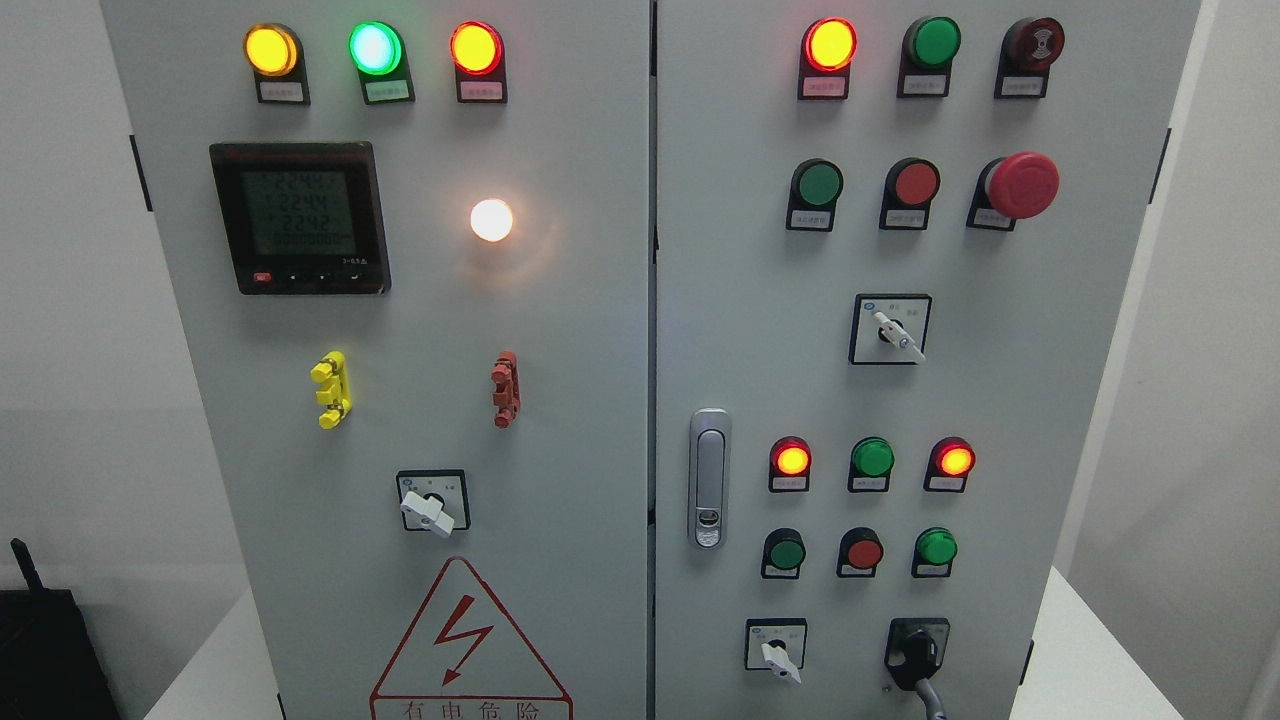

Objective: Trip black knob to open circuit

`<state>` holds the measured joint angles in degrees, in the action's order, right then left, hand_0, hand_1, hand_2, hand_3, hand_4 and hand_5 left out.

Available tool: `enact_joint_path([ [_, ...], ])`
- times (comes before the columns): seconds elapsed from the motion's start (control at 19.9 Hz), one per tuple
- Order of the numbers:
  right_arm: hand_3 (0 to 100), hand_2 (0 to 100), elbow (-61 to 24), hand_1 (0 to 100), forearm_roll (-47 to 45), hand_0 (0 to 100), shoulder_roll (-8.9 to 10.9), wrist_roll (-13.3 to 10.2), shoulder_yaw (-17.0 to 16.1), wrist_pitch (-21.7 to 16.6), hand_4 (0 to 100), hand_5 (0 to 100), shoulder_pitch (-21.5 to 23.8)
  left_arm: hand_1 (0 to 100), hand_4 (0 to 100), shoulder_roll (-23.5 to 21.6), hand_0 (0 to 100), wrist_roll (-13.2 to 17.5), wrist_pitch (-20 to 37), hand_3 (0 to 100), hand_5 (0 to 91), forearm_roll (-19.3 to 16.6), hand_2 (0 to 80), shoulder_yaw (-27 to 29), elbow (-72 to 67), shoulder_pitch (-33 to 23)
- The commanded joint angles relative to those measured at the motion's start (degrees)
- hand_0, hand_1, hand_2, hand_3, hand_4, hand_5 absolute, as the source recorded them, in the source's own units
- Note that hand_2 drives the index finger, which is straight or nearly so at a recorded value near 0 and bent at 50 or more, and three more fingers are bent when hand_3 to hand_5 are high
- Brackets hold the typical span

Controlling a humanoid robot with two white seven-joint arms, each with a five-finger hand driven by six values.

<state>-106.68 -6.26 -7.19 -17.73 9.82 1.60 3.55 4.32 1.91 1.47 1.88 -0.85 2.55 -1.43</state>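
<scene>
The black knob (916, 650) is mounted low on the right door (760, 300) (within arm's reach); no robot hand is seen, so its state cannot be told.

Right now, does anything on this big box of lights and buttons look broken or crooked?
Nothing looks broken. The white switch handles sit at a slant, but slanted seems to be just one of their set positions. The black knob at the lower right is intact, with a grey cable hanging just under it. No robot hand is in view.
</scene>
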Motion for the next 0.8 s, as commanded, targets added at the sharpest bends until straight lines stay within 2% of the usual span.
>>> enact_joint_path([
  [0.0, 100, 13, -3.18, 0, -0.5, 0, -0.37, 1.74, 2.66, -1.07, 100, 100, -1.52, 39, 0, -0.01, 12, 0.02, 0.2, 0, 0.0, 0.14, 0.0, 0.14, -0.01, 0.12],
  [0.75, 100, 13, -3.18, 0, -0.95, 0, -0.46, 1.74, 3.01, -1.07, 100, 100, -1.96, 39, 0, -0.01, 12, 0.02, 0.2, 0, 0.0, 0.14, 0.0, 0.14, -0.01, 0.12],
])
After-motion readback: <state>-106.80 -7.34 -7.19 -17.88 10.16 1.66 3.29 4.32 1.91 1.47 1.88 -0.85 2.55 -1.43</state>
